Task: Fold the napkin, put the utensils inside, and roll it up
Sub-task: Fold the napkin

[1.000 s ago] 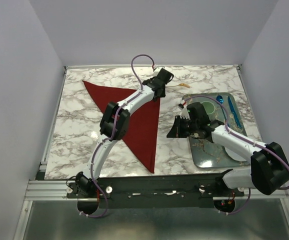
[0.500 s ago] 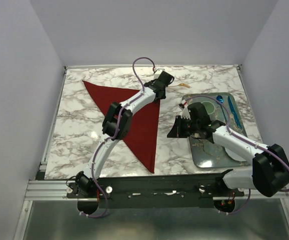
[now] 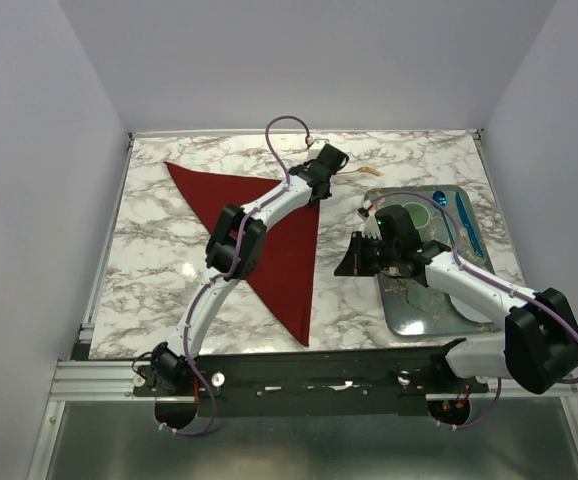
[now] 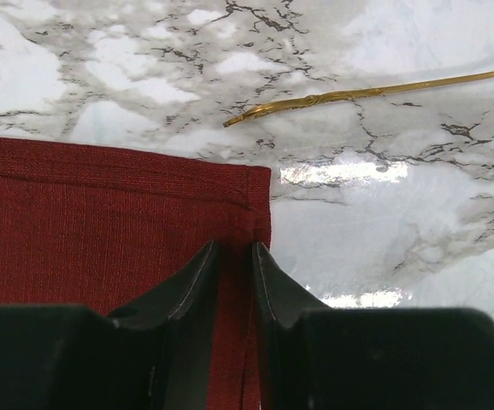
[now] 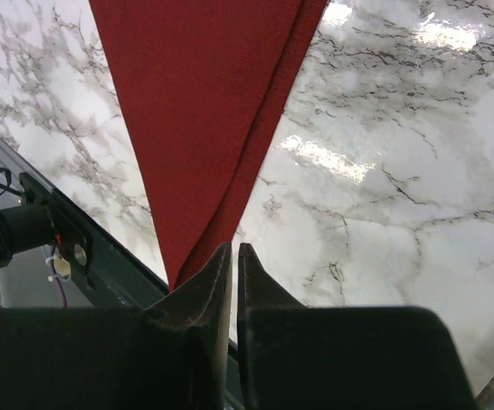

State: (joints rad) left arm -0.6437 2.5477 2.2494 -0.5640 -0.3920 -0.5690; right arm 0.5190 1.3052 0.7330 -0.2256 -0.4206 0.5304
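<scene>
The napkin [image 4: 102,213], soft, limp and light, lies folded in a triangle on the counter [image 4: 418,231]. Its hemmed corner, the best hold, sits between the left jaws. They're nearly together; pinching or not, I can't tell. A gold utensil [image 4: 367,90] lies just beyond them. Right jaws clenched, empty.

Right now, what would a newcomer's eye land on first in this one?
The dark red napkin, folded into a big triangle on the left half of the marble table, with the left gripper at its far right corner. Next, a gold utensil lying on the marble just beyond that corner, and the metal tray at right.
</scene>
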